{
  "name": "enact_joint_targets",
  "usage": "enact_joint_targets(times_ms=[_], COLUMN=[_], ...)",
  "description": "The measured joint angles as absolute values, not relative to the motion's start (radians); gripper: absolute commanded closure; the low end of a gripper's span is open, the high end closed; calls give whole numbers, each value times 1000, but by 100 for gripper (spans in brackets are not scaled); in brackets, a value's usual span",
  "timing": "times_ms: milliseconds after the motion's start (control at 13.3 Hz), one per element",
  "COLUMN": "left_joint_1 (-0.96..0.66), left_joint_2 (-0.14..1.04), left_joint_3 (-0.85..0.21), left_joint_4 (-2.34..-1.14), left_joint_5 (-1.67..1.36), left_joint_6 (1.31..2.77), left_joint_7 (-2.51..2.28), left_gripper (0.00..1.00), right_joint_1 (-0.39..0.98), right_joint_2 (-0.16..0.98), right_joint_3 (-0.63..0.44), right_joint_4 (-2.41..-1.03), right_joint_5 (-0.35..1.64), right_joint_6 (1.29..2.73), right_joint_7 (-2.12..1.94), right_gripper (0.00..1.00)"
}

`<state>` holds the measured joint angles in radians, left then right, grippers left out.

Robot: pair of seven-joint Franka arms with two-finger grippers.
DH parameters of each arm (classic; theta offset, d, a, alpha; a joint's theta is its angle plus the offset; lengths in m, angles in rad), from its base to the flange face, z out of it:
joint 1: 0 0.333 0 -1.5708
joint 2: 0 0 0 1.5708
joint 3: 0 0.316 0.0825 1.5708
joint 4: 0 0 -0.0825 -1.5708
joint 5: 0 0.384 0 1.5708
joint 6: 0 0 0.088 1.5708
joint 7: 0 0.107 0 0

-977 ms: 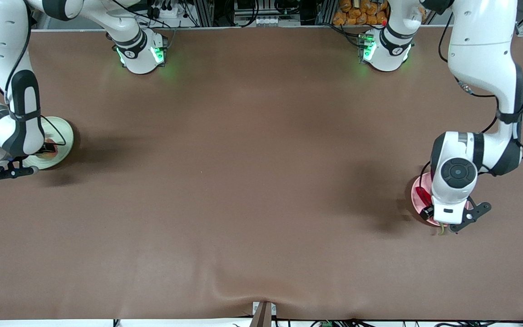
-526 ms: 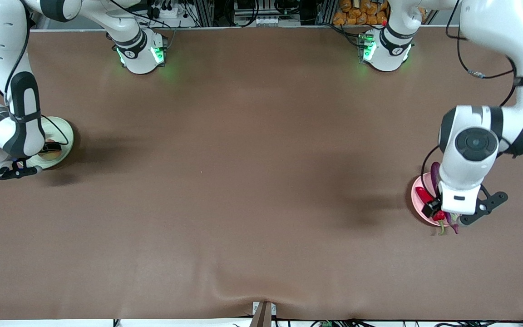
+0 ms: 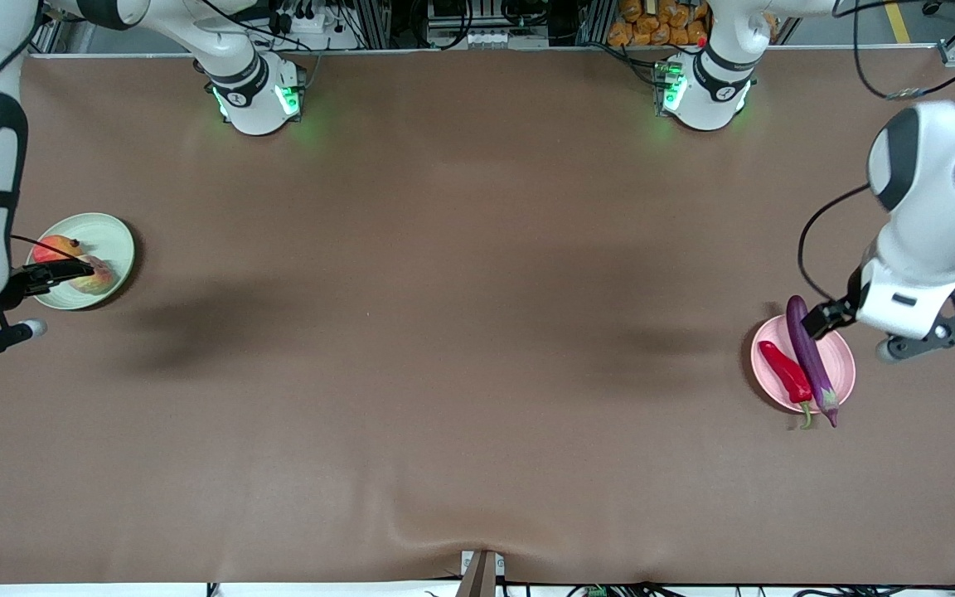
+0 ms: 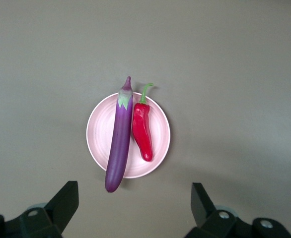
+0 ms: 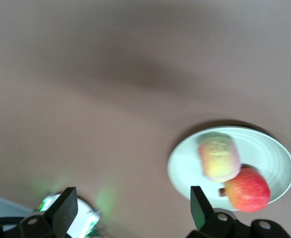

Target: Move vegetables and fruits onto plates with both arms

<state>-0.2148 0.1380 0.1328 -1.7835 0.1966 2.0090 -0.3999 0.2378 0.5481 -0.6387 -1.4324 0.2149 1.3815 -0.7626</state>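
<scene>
The pink plate (image 3: 844, 358) lies near the left arm's end of the table and holds the purple eggplant (image 3: 809, 358) and the red chili (image 3: 784, 371) side by side. The left wrist view shows the plate (image 4: 100, 134), eggplant (image 4: 119, 146) and chili (image 4: 142, 134). My left gripper (image 3: 826, 317) (image 4: 133, 208) is open and empty, up over the plate's edge. The pale green plate (image 3: 113, 245) (image 5: 274, 153) holds the red pomegranate (image 3: 55, 247) (image 5: 246, 189) and the peach (image 3: 96, 280) (image 5: 218, 157). My right gripper (image 3: 59, 272) (image 5: 130, 210) is open and empty above it.
The brown table cloth has a wrinkle (image 3: 411, 522) at the edge nearest the front camera. The arm bases (image 3: 258, 95) (image 3: 697, 91) glow green along the robots' edge. The right arm's base (image 5: 66, 223) shows in the right wrist view.
Both arms have risen and drawn back off their plates. The eggplant and chili, and the pomegranate and peach, were mostly covered by the arms and now lie in plain view.
</scene>
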Motion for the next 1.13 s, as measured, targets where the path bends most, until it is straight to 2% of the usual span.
enact_joint_targets(times_ms=[150, 376, 526, 751, 902, 1127], left_joint_1=[-146, -45, -36, -30, -29, -29], left_joint_2=[86, 25, 7, 0, 0, 0], left_joint_3=[29, -101, -108, -109, -110, -114], left_joint_4=[-1783, -1772, -1710, -1599, -1561, -1543], left_joint_5=[173, 131, 102, 72, 62, 58], left_joint_6=[1964, 1869, 1752, 1591, 1518, 1451], left_joint_7=[-366, -274, -183, -103, -63, -5], left_gripper=[0, 0, 0, 0, 0, 0], right_joint_1=[232, 196, 178, 145, 100, 36], right_joint_2=[545, 532, 515, 485, 449, 394], right_joint_3=[-542, -373, -311, -297, -281, -193], right_joint_4=[-1307, -1217, -1164, -1027, -997, -990], right_joint_5=[214, 214, 212, 211, 215, 187], right_joint_6=[1281, 1254, 1283, 1274, 1262, 1227], right_joint_7=[-610, -335, -256, -241, -241, -234], right_gripper=[0, 0, 0, 0, 0, 0])
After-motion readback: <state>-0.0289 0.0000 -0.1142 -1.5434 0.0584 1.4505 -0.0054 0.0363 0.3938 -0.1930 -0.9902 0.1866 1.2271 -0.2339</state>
